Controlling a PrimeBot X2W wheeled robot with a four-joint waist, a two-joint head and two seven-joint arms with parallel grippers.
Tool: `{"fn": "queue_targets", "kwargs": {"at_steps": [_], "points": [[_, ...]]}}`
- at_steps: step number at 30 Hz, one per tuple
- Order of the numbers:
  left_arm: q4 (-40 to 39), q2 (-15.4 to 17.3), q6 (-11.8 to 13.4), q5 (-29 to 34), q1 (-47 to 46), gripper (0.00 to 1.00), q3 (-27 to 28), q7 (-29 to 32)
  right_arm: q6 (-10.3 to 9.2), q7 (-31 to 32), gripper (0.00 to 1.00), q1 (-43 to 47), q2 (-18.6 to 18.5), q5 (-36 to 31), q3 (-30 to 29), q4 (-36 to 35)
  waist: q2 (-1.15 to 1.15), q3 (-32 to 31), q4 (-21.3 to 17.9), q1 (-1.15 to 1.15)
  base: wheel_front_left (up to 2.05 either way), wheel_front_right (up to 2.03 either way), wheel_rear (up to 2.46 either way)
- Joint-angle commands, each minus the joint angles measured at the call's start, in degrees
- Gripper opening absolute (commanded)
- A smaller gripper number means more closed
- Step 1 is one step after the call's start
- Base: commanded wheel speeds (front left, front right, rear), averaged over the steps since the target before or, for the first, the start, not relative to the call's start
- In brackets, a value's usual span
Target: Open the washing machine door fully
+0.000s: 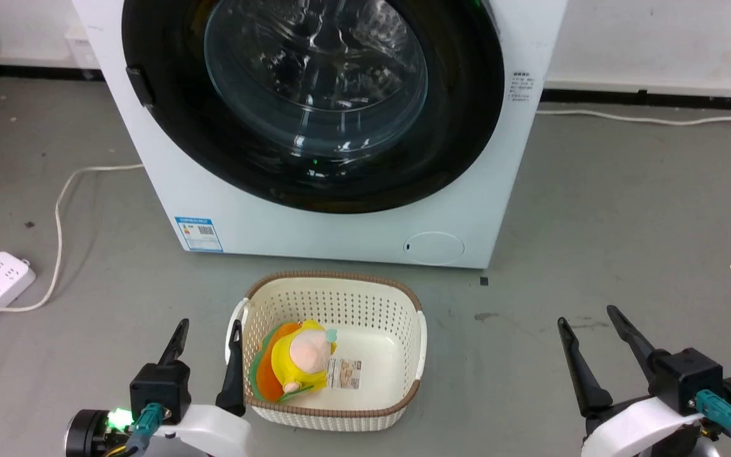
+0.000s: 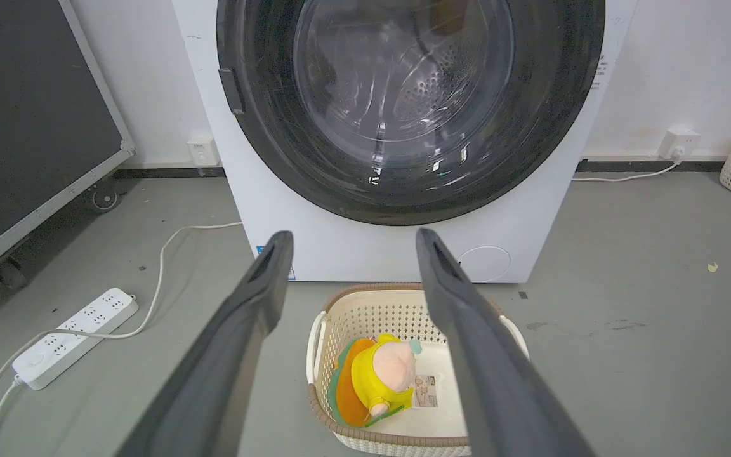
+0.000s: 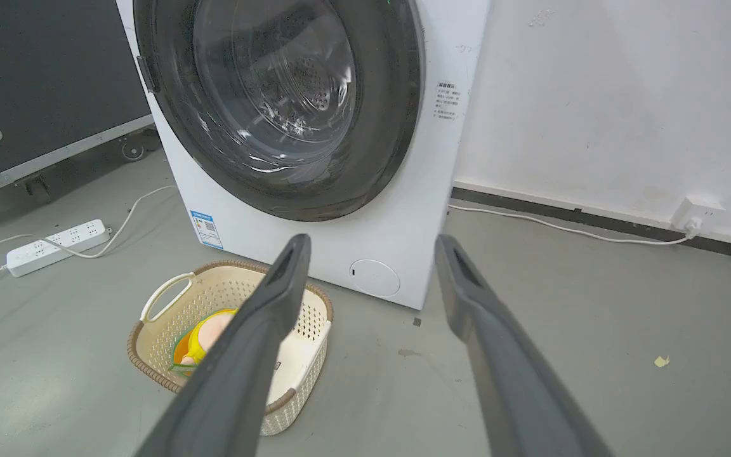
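Nothing of the job is done yet: the washing machine door (image 1: 313,95) sits shut, flush in the front of the washing machine (image 1: 340,235), which stands on the floor by the back wall. My left pincer (image 1: 209,324) and right pincer (image 1: 586,315) both hang with fingers spread, holding nothing, well short of the door. The dark catch (image 1: 140,86) on the door's left rim looks like my grip point. Everything remains: reach, hook, swing wide, minding the basket (image 1: 334,279) just before the machine.
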Motion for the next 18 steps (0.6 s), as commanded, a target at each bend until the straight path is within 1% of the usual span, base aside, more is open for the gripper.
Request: {"fn": "queue_targets", "kwargs": {"at_steps": [1, 6, 18], "points": [[-0.3, 0.1, 0.4, 0.2, -0.8, 1.0, -0.4, -0.5, -0.01, -0.4, 1.0, -1.1, -0.3, 0.8, 0.0, -0.5, 0.0, 0.4, 0.1, 0.0, 0.0, 0.0, 0.0], [-0.7, 0.2, 0.6, 0.3, -1.7, 1.0, -1.0, -1.1, -0.01, -0.8, 1.0, -3.2, -1.5, 2.7, 0.5, -0.1, 0.0, 2.0, 0.4, 0.0, 0.0, 0.0, 0.0], [-1.8, 0.4, 1.4, 0.4, -4.2, 1.0, -2.4, -2.6, -0.01, 0.5, 1.0, -11.9, -3.7, 11.1, 0.1, 0.2, 0.0, 6.2, 1.2, 0.0, 0.0, 0.0, 0.0]]}}
